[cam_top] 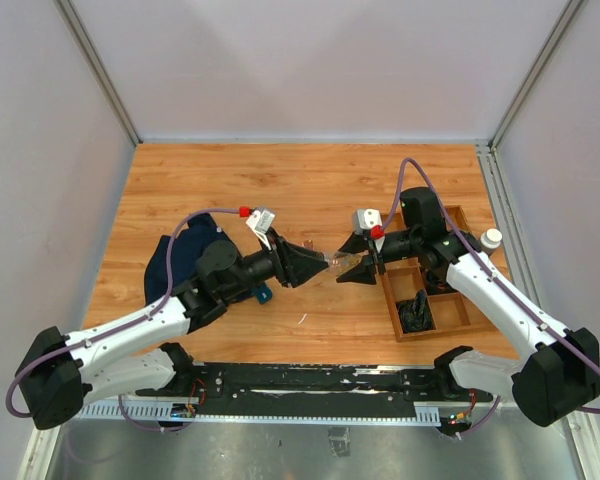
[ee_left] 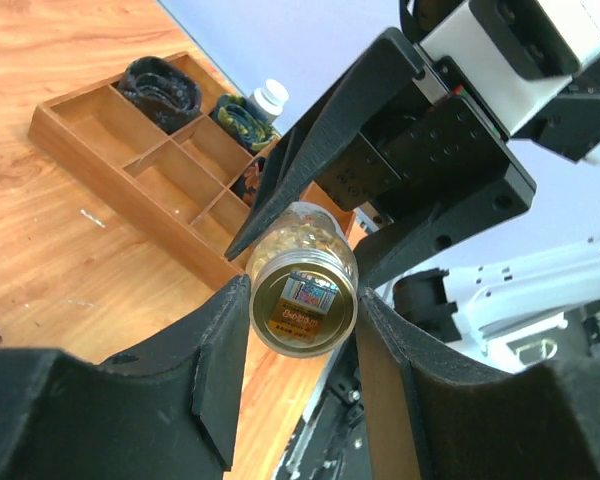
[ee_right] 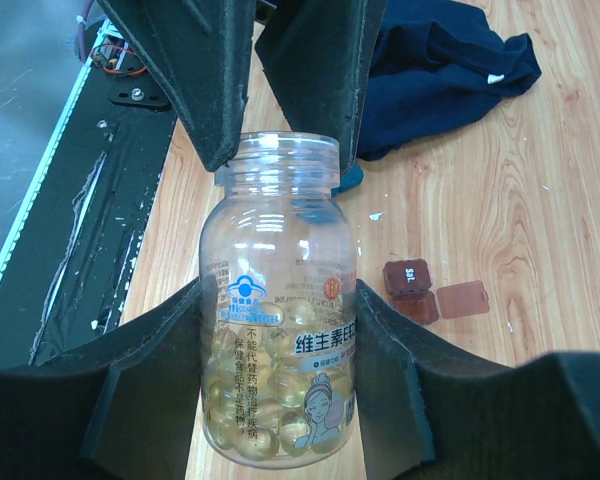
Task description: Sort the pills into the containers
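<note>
A clear uncapped bottle (ee_right: pixel 277 330) with yellow gel pills (ee_right: pixel 270 410) in its lower half hangs level above the table between both arms (cam_top: pixel 340 262). My right gripper (ee_right: pixel 280 300) is shut on the bottle's body. My left gripper (ee_left: pixel 302 300) faces it, one finger pressed on each side of the threaded mouth (ee_right: pixel 278 155). The containers, a small reddish-brown box (ee_right: pixel 410 280) with one lid flap open, lie on the wood to the right of the bottle in the right wrist view.
A wooden divided tray (cam_top: pixel 460 215) stands at the right, with dark items (cam_top: pixel 416 312) in some compartments and a white-capped bottle (cam_top: pixel 491 238) beside it. A dark blue cloth (cam_top: pixel 180 255) lies at the left. The arms' black base rail (cam_top: pixel 320 385) runs along the near edge.
</note>
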Available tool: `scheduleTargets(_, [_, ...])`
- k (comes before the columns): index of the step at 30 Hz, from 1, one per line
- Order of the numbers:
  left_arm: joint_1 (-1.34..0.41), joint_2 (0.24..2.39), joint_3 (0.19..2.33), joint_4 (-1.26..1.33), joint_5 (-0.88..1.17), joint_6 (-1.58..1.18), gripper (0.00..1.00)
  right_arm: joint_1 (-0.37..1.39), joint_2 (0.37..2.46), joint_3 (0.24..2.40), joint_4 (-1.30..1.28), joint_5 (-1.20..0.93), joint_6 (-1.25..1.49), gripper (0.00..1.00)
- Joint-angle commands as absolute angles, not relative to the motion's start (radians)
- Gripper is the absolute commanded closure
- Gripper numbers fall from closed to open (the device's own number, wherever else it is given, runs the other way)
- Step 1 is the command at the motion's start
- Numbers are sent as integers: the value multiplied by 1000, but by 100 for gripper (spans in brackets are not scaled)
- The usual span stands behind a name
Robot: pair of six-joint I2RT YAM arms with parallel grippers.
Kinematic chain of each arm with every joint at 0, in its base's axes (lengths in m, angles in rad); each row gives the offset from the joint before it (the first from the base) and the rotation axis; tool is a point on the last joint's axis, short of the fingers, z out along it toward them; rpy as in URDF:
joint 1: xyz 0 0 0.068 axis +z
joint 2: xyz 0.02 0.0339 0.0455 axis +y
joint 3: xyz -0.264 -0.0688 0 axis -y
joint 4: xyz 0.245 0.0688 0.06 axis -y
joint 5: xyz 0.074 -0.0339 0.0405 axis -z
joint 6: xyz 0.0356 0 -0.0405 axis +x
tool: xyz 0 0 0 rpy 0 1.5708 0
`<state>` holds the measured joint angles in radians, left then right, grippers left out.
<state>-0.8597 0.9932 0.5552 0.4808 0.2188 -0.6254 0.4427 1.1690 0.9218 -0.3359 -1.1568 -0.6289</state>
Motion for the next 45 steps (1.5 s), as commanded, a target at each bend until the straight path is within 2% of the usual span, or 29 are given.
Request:
scheduleTargets(1, [-888,1007,609,472,167,-778,100,418,1161,938,-310,-1132,-652,99])
scheduleTargets(6, [-889,1007,611,440,130,-755,98,410,1158,935,-310,-1137,-651,99])
scheduleTargets(7, [-888,1003,611,430,119,-748,92,410,1159,936,-309,-1137,-650,99])
scheduleTargets(11, [-889,988,610,417,106,-712,45,410,1163,936,-310,-1140,-650,99])
scheduleTargets(13, [-889,978,605,419,100,-693,27,410,1163,936,-309,-1142,-650,99])
scheduleTargets(16, [-889,952,590,421,75,-650,8,410,1162,935,-310,-1146,-652,99])
scheduleTargets(18, [-888,927,574,431,62,-602,1,410,1163,934,-309,-1150,-651,99])
scheduleTargets(23, [-888,846,500,514,101,-380,1,409,1164,933,-309,-1158,-652,99])
scheduleTargets(27, [-888,812,442,600,210,-145,1,410,1163,933,-309,-1163,-653,99])
scheduleTargets(34, [-888,879,422,686,347,157,1,410,1163,931,-310,-1166,-652,99])
scheduleTargets(42, [-819,981,494,669,434,205,1,408,1162,932,-309,-1169,-656,99])
scheduleTargets(45, [-790,1008,518,667,497,177,6,408,1161,931,-310,-1170,-656,99])
